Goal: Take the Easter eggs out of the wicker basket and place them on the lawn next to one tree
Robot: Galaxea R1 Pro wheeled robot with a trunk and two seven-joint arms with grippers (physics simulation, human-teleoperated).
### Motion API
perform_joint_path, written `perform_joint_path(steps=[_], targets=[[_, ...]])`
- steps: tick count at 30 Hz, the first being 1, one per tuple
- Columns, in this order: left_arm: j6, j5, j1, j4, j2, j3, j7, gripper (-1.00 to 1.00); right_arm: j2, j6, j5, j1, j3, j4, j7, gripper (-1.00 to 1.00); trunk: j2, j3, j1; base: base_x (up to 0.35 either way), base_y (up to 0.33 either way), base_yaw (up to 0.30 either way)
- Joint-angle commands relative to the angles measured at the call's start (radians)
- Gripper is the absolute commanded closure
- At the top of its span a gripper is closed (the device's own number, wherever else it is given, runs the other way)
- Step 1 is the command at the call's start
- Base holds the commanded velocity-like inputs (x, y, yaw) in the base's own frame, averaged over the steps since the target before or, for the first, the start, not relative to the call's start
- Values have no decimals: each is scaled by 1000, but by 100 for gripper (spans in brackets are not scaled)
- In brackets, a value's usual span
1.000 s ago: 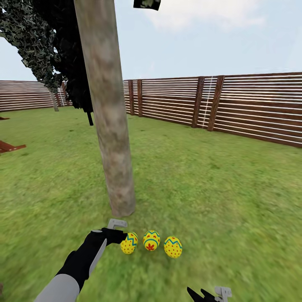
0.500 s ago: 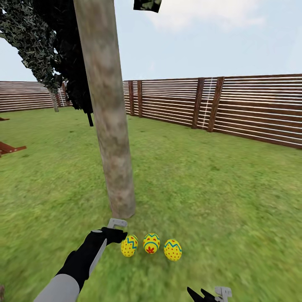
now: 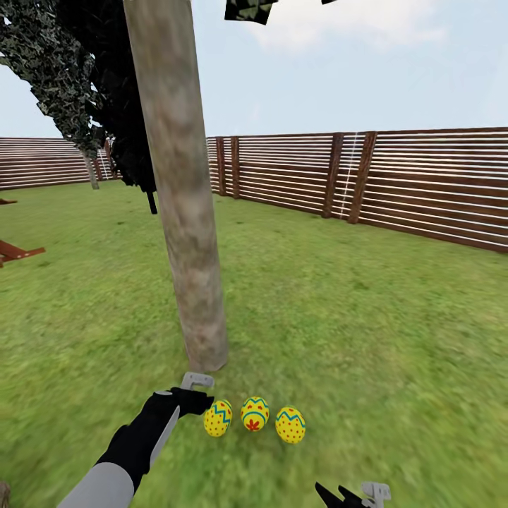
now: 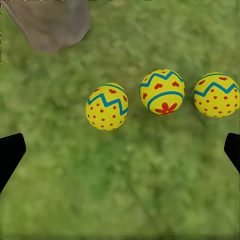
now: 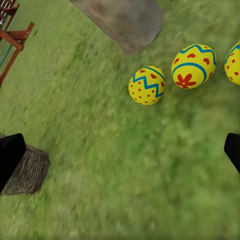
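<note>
Your left gripper (image 3: 200,381) hovers low over the lawn (image 3: 367,317) with its jaws spread wide and nothing between them. The three Easter eggs (image 3: 254,418) lie in a row on the grass just beside this gripper, at the foot of the tree (image 3: 185,212), whose trunk base is just beyond it. In the right wrist view, your right gripper (image 5: 120,155) is also wide apart and empty, and the wicker basket (image 5: 27,172) sits close to one fingertip, well apart from the eggs.
</note>
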Motion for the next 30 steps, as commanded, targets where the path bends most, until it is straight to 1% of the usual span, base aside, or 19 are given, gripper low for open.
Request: perform_joint_path(steps=[1, 13, 21, 28, 30], targets=[[4, -6, 0, -1, 0, 0, -4, -100, 1, 10, -5, -1, -4, 0, 5, -100, 7, 2, -4, 0, 0, 0], [-1, -1, 0, 0, 0, 0, -3, -100, 1, 10, -6, -1, -6, 1, 5, -100, 91, 40, -50, 0, 0, 0], [-4, -5, 0, 4, 0, 1, -3, -100, 3, 10, -6, -1, -3, 1, 5, -100, 147, 65, -81, 0, 0, 0], [-27, -4, 0, 79, -1, 0, -3, -100, 6, 10, -5, -1, -4, 1, 5, -100, 196, 87, -108, 0, 0, 0], [-31, -3, 0, 88, -1, 0, -3, -100, 6, 10, -5, -1, -4, 1, 5, -100, 210, 93, -115, 0, 0, 0]])
